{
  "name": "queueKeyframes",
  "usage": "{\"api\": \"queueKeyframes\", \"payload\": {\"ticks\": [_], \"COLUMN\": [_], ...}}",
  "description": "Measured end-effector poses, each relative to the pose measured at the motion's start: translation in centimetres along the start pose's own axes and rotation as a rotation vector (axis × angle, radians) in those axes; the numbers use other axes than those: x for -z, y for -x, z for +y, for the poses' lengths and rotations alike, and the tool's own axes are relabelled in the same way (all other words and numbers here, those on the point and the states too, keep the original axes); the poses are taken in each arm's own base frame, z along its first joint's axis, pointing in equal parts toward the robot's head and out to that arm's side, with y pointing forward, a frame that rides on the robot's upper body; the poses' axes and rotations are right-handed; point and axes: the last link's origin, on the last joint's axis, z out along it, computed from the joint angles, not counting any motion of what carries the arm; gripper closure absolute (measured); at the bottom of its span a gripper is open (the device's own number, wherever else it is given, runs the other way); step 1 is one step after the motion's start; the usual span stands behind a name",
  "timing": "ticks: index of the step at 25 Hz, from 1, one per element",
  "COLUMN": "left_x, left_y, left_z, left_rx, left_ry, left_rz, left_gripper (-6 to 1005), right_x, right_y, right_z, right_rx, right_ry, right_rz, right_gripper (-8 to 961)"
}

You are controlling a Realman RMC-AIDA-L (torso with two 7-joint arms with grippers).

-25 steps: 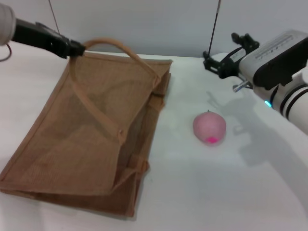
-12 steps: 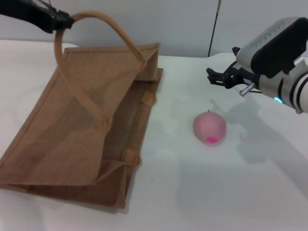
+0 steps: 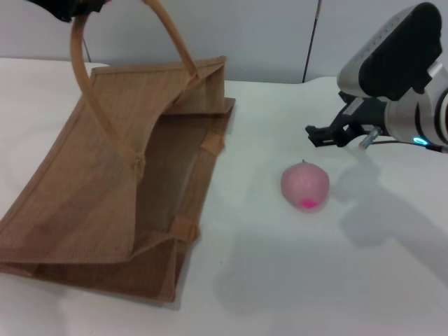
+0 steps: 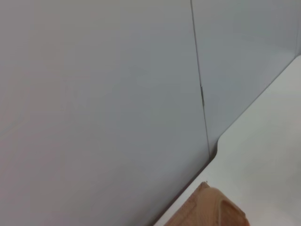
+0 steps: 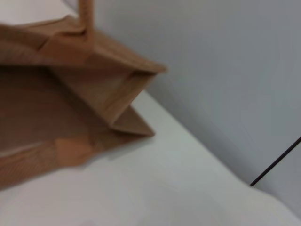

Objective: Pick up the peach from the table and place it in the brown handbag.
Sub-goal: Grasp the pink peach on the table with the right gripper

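Observation:
The pale-pink peach (image 3: pixel 305 185) with a magenta patch lies on the white table (image 3: pixel 294 280), to the right of the brown handbag (image 3: pixel 105 175). The handbag lies tilted with its mouth held open towards the peach. My left gripper (image 3: pixel 75 8) at the top left edge is shut on one loop handle (image 3: pixel 171 42) and holds it up. My right gripper (image 3: pixel 323 135) is open and empty, hovering just beyond and to the right of the peach. The right wrist view shows the bag's open mouth (image 5: pixel 56 108). A bit of the bag shows in the left wrist view (image 4: pixel 211 212).
A grey wall (image 3: pixel 266 35) runs behind the table's far edge. A thin dark rod (image 3: pixel 311 42) stands near it behind the peach. The bag's second handle lies flat inside the bag's mouth.
My left gripper has lifted the handle higher and leftward, opening the bag's mouth wider. My right gripper has come down and closer to the peach. The peach has not moved.

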Motion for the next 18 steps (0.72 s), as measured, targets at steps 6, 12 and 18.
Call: {"api": "queueKeyframes", "payload": {"ticks": [6,12,18], "left_x": [0.5,1.2,1.7], "left_y": [-0.9,-1.4,-1.9], "left_z": [0.2,0.4,0.6], "left_rx": [-0.029,-0.051,-0.069], "left_ry": [-0.012,-0.032,-0.04], "left_rz": [0.013,0.016,0.02], "left_gripper": [886,888,889], "right_x": [0.8,0.7,-0.1], "right_y": [0.1,0.5,-0.1], "right_z": [0.7,1.4,1.9], "right_rx": [0.019,0.032,0.027], "right_ry": [0.066,0.111,0.15], "right_rz": [0.09,0.141,0.223], "right_gripper": [66,64,63]}}
